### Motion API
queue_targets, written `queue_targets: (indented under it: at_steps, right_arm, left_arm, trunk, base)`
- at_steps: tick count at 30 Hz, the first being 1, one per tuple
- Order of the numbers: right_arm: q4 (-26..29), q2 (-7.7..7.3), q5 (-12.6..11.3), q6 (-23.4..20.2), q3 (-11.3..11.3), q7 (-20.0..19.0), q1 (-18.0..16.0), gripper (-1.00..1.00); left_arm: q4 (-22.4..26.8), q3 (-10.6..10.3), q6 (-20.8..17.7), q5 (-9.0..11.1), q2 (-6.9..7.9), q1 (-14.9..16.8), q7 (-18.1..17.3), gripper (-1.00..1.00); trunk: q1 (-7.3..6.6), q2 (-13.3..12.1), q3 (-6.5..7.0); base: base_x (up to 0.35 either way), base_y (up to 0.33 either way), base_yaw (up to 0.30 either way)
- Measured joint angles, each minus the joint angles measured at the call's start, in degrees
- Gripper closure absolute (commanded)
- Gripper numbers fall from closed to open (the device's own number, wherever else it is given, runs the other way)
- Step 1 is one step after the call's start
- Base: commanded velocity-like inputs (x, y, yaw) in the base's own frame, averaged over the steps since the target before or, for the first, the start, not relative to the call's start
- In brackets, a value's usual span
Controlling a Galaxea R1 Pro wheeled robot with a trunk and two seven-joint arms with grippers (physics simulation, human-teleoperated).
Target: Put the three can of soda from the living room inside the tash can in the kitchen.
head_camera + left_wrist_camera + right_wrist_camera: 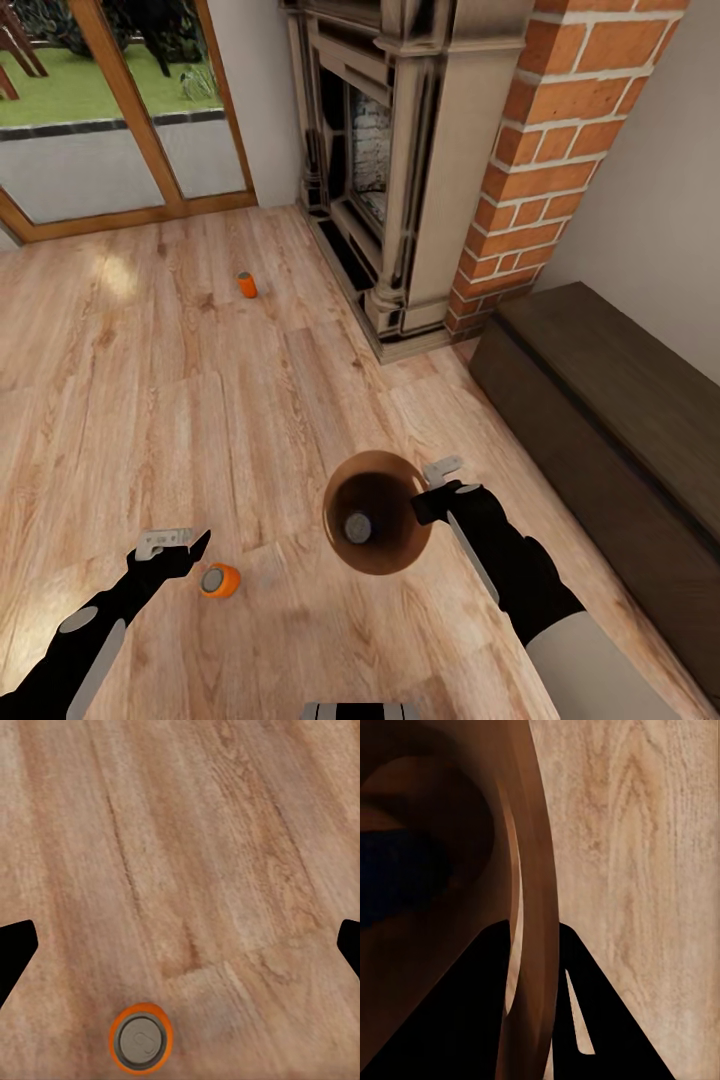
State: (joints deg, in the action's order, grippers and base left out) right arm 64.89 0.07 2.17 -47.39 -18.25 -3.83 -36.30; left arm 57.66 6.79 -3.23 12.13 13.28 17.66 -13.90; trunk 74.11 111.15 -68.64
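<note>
The near orange can point(219, 580) stands upright just beside the wide-open left gripper point(178, 548), while the right gripper point(440, 487) pinches the bin's rim point(335, 510).

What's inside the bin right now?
One can stands on the floor of the bin, silvery top up. Its side colour is hidden from above; the right wrist view shows something dark inside. The right hand grips the rim.

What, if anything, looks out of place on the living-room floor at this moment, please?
Two orange soda cans stand on the wood floor: one beside the left gripper, at, another farther off near the glass doors. A third can already sits inside the bin held by the right gripper.
</note>
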Motion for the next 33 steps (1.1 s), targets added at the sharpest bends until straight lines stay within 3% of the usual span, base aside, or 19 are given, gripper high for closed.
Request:
queue_targets:
  at_steps: [4,6,13,20,22,24,25,27,33]
  right_arm:
    - [0.1,0.00,-0.5,-1.1,0.1,-0.3,-0.1,1.00]
    - [-0.1,0.00,-0.4,-4.1,0.2,-0.4,-0.4,1.00]
    - [0.4,0.01,-0.3,-9.2,0.6,-0.6,-2.7,1.00]
    - [0.3,0.00,-0.3,-10.4,0.7,-0.6,-4.3,1.00]
    - [0.3,0.00,0.0,-10.5,0.7,-0.5,-4.4,1.00]
    - [0.4,-0.06,0.1,-10.8,0.8,-0.5,-4.7,1.00]
    - [0.5,-0.09,0.2,-11.1,0.8,-0.5,-4.8,1.00]
    - [2.3,-0.25,0.3,-12.6,0.8,-0.4,-5.3,1.00]
    - [5.5,0.00,0.7,-12.5,0.8,-0.5,-6.9,1.00]
  left_arm:
    - [0.0,0.1,0.0,0.1,0.03,0.0,0.1,-1.00]
    - [0.0,0.7,-0.3,0.1,0.06,0.0,0.1,-1.00]
    - [0.0,7.9,-1.8,0.0,-0.03,0.0,-0.2,-1.00]
    - [-0.4,10.2,-3.8,-0.1,-0.05,0.1,-0.2,-1.00]
    - [-0.9,10.4,-6.6,-0.2,0.01,0.1,-0.2,-1.00]
    - [-1.9,10.5,-14.5,-0.6,0.40,0.9,0.0,-1.00]
    - [-2.0,10.5,-16.5,-0.8,0.65,1.4,0.0,-1.00]
    - [-2.3,10.4,-27.8,-1.3,2.88,6.8,0.0,-1.00]
    - [-2.7,10.2,-37.1,-1.8,4.07,13.1,0.1,-1.00]
  trunk:
    - [0.22,0.4,-0.18]
    - [0.65,1.2,-0.54]
    - [2.19,4.0,-1.79]
    - [3.73,6.8,-3.17]
    - [4.17,7.6,-3.58]
    - [4.61,8.4,-4.00]
    - [4.83,8.8,-4.20]
    - [5.27,9.6,-4.61]
    - [6.58,12.0,-5.96]
  base:
    - [-0.001,0.001,0.000]
    - [0.000,0.000,0.000]
    - [0.000,0.000,0.000]
    - [0.000,0.000,0.000]
    - [0.000,0.000,0.000]
    - [0.000,0.000,0.000]
    - [0.000,0.000,0.000]
    - [0.000,0.000,0.000]
    - [0.000,0.000,0.000]
